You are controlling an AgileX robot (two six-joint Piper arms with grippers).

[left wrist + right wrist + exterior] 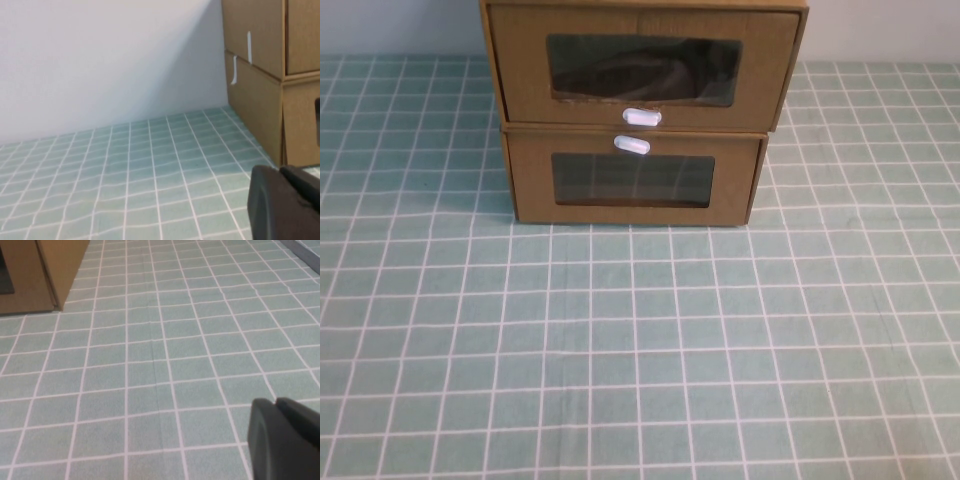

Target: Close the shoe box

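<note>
The shoe box [520,70] is the upper of two stacked brown cardboard drawer boxes at the table's far middle. It has a clear window with a white pull tab [642,117] just below it, and its front overhangs the box beneath. It also shows in the left wrist view [255,35]. Neither gripper shows in the high view. My left gripper [280,172] is shut and empty above the cloth, to the left of the boxes. My right gripper [276,402] is shut and empty over the cloth, well away from the boxes.
The lower cardboard box [530,180] has its white tab [631,145] above its window; its corner shows in the right wrist view [60,265]. A green checked cloth [640,350] covers the table. A pale wall [100,60] stands behind.
</note>
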